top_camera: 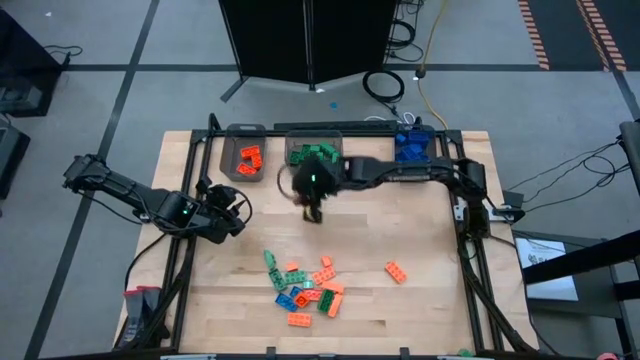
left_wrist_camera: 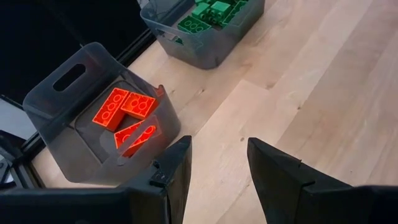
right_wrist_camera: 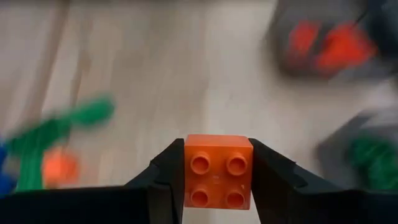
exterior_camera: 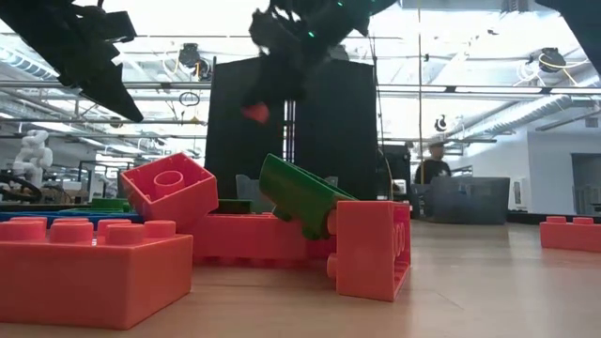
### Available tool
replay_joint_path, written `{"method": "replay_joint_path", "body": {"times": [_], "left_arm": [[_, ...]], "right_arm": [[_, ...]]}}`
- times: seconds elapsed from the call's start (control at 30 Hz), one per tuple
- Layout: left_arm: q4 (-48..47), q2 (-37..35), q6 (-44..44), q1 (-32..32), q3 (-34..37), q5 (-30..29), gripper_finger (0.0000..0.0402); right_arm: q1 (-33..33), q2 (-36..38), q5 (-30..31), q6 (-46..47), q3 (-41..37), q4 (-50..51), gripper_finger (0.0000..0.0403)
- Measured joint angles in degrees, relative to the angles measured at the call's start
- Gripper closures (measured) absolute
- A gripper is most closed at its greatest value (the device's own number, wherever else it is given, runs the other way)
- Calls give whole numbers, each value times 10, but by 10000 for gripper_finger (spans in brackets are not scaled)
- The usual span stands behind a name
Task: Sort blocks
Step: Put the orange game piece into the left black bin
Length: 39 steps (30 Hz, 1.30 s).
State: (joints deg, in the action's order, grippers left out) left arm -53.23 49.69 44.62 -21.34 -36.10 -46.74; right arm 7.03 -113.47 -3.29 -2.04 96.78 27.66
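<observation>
A pile of orange, green and blue blocks point(top_camera: 305, 285) lies on the table's near middle, with one orange block point(top_camera: 396, 271) apart to its right. Three grey bins stand along the far edge: one with orange blocks point(top_camera: 245, 156), one with green point(top_camera: 316, 152), one with blue point(top_camera: 413, 146). My right gripper point(top_camera: 314, 210) hangs above the table in front of the green bin, shut on a small orange block point(right_wrist_camera: 218, 171). My left gripper point(left_wrist_camera: 217, 163) is open and empty at the table's left side, near the orange bin point(left_wrist_camera: 99, 112). My right gripper pinches the small orange four-stud block by two opposite side faces point(right_wrist_camera: 186, 171), one finger on each, with the studded top facing the wrist camera. The block is lifted clear of the table, as the low view shows point(exterior_camera: 255, 113).
The table's frame rails run along its left and right edges point(top_camera: 180, 250). Bare wood lies between the bins and the pile point(top_camera: 400, 215). In the low view, big orange and green blocks point(exterior_camera: 282, 225) fill the foreground; a person stands far behind the table.
</observation>
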Motion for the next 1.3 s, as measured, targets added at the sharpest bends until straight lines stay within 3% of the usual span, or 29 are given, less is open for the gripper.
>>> {"method": "replay_joint_path", "body": {"times": [0.33, 0.53, 0.7, 0.97, 1.03, 1.3], "left_arm": [[2, 0, 0, 0, 0, 0, 241], [2, 0, 0, 0, 0, -1, 241], [2, 0, 0, 0, 0, -3, 241], [2, 0, 1, 0, 0, -3, 241], [2, 0, 1, 0, 0, -2, 241], [2, 1, 5, 0, 0, -2, 241]], "right_arm": [[82, -6, 3, 72, 29, -278, 284], [106, -54, 0, 127, 35, -430, 284], [109, -149, -38, 156, 121, -428, 284], [105, -325, -63, 163, 384, -329, 284], [109, -331, -67, 170, 362, -368, 284], [122, -344, -56, 179, 352, -285, 284]]}}
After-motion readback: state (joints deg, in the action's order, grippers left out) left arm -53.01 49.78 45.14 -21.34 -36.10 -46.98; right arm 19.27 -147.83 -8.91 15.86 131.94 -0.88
